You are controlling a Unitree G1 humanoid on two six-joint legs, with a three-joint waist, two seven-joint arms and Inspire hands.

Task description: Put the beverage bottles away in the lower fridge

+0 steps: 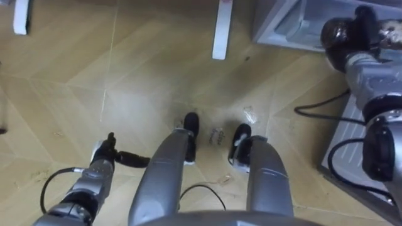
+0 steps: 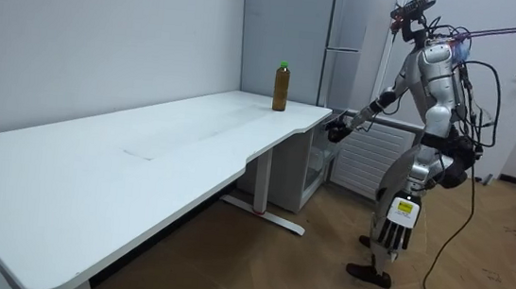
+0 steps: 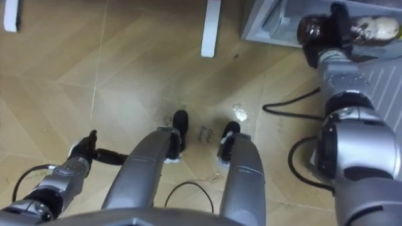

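The right robot hand (image 1: 365, 26), stretched out toward the grey fridge (image 2: 340, 77), was curled round a dark bottle (image 1: 338, 34). Much of that drink was hidden. The fingers covered its middle, a glossy brown end stuck out on the side toward the robot's left, and the other end ran pale and blurred to the picture's edge. Which end carried the cap could not be made out. Its long axis lay roughly level and crosswise to the outstretched arm.

The left robot hand (image 1: 103, 157) hung at the robot's side, fingers straight and slack, pointing down at the wooden floor (image 1: 125, 75).

In all, 2 drinks were in sight: the 1 held and 1 green-capped bottle (image 2: 281, 86) of brown liquid. That bottle stood upright, cap up, near the far corner of the single white worktop (image 2: 141, 171), just in front of the fridge.

The robot stood on the floor off the end of the worktop, close to the fridge. The fridge's lower part was largely screened by the worktop in the room view.
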